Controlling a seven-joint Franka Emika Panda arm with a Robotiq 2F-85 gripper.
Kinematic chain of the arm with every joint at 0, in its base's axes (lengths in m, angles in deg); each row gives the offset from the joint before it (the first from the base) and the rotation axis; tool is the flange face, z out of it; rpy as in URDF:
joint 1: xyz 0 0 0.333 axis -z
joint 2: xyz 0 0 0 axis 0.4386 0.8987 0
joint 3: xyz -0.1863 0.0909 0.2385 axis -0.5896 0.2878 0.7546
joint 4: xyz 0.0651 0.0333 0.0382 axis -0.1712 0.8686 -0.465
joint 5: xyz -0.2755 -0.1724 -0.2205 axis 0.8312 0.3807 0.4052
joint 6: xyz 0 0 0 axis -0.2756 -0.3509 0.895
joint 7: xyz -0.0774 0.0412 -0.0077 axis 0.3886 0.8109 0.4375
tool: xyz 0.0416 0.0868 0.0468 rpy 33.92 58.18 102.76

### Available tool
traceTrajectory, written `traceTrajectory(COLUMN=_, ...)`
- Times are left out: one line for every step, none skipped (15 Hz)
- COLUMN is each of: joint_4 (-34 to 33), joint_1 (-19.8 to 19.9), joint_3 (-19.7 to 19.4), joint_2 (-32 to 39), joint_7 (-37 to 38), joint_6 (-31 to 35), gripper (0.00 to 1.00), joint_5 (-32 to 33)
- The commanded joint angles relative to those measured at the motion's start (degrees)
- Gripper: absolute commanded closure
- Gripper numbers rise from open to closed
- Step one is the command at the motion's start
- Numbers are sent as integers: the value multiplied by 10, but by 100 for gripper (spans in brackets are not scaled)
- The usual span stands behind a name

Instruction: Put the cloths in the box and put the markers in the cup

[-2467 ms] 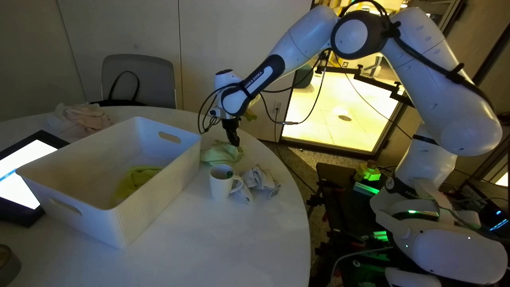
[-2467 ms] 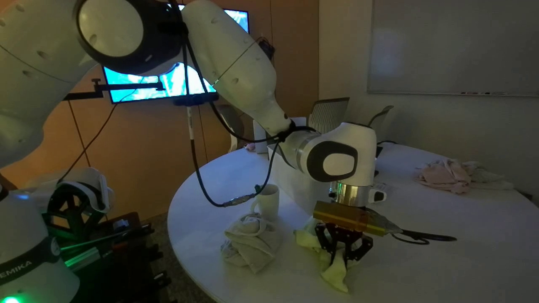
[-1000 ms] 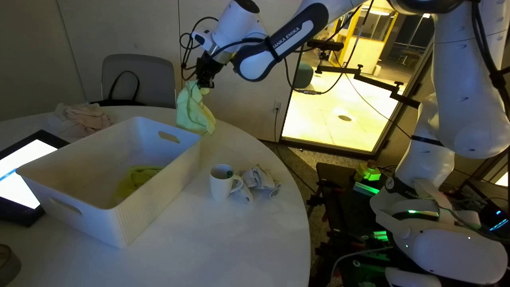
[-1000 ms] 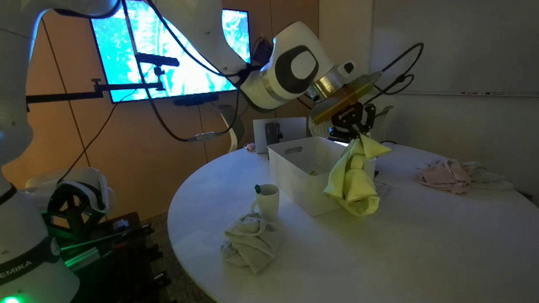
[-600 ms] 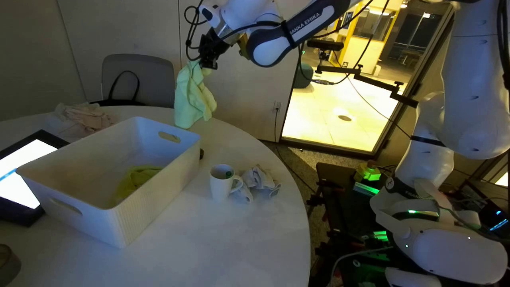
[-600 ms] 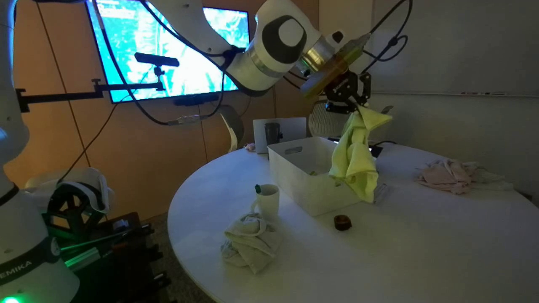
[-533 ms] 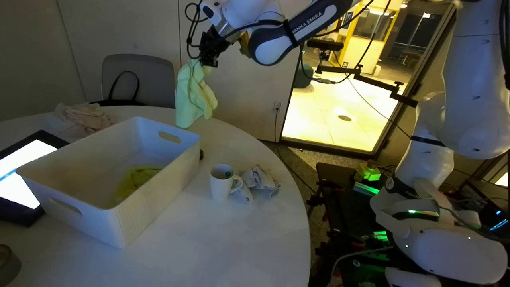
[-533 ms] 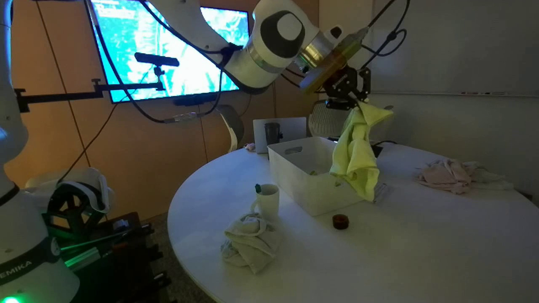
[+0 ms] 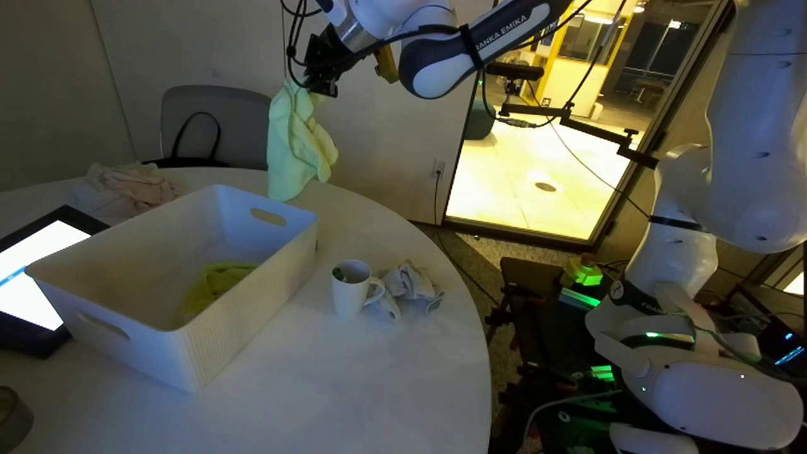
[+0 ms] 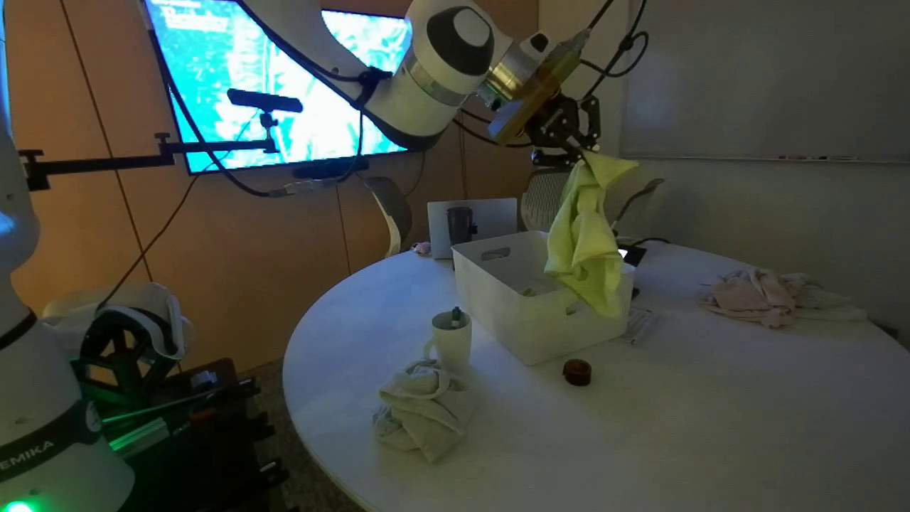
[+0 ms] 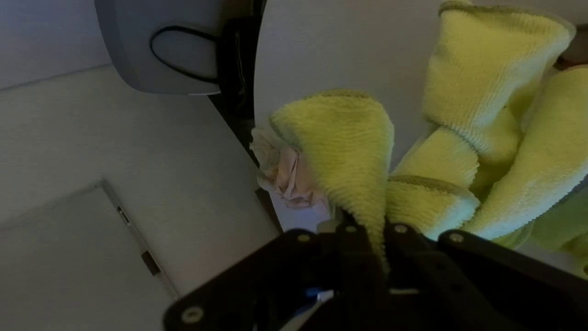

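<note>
My gripper (image 9: 323, 87) is shut on a yellow-green cloth (image 9: 296, 148), which hangs down beside the box's handle end, above the rim. In the wrist view a pinched corner of this cloth (image 11: 349, 142) sticks up between the fingers. The white box (image 10: 540, 323) stands on the table with another yellow-green cloth (image 9: 220, 280) inside. A grey-white cloth (image 10: 424, 412) lies crumpled beside the white cup (image 10: 453, 348). One marker (image 10: 456, 318) with a green end leans inside the cup; how many others are in there cannot be seen.
A small brown roll (image 10: 576, 372) lies by the box. Pinkish and white fabric (image 10: 753, 297) is heaped at the table's edge. A tablet (image 9: 44, 277) lies against the box's far side, and a grey roll (image 9: 14, 416) sits at the table's near corner.
The held cloth has been lifted off the table, carried up and over toward the box, uncovering the brown roll. In the last half second the marker has tipped to another side of the cup.
</note>
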Motion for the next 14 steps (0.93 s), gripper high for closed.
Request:
traceTrajectory(joint_4=21, joint_1=-15, joint_3=13, joint_2=-19, joint_7=0, joint_6=37, gripper=98, joint_5=7)
traceTrajectory(joint_4=34, joint_1=-17, joint_3=20, joint_2=-31, joint_7=-7, joint_6=42, gripper=98, joint_5=2)
traceTrajectory(joint_4=38, joint_1=-18, joint_3=27, joint_2=-31, joint_7=-13, joint_6=54, gripper=98, joint_5=-1)
traceTrajectory(joint_4=42, joint_1=3, joint_3=57, joint_2=-36, joint_7=-20, joint_6=60, gripper=98, joint_5=-5)
traceTrajectory(joint_4=51, joint_1=4, joint_3=68, joint_2=-41, joint_7=-27, joint_6=66, gripper=98, joint_5=-11)
traceTrajectory(joint_4=60, joint_1=7, joint_3=81, joint_2=-43, joint_7=-35, joint_6=78, gripper=98, joint_5=-15)
traceTrajectory(joint_4=66, joint_1=3, joint_3=86, joint_2=-45, joint_7=-59, joint_6=85, gripper=98, joint_5=-38)
traceTrajectory(joint_4=84, joint_1=4, joint_3=99, joint_2=-60, joint_7=-68, joint_6=86, gripper=98, joint_5=-45)
traceTrajectory(joint_4=87, joint_1=6, joint_3=113, joint_2=-56, joint_7=-89, joint_6=89, gripper=98, joint_5=-62)
traceTrajectory(joint_4=85, joint_1=10, joint_3=126, joint_2=-49, joint_7=-109, joint_6=92, gripper=98, joint_5=-82)
traceTrajectory(joint_4=88, joint_1=12, joint_3=138, joint_2=-48, joint_7=-127, joint_6=90, gripper=98, joint_5=-100)
traceTrajectory(joint_4=86, joint_1=18, joint_3=155, joint_2=-41, joint_7=-156, joint_6=91, gripper=98, joint_5=-128)
traceTrajectory(joint_4=87, joint_1=24, joint_3=170, joint_2=-37, joint_7=-179, joint_6=91, gripper=98, joint_5=-152)
traceTrajectory(joint_4=85, joint_1=31, joint_3=187, joint_2=-32, joint_7=-206, joint_6=89, gripper=98, joint_5=-182)
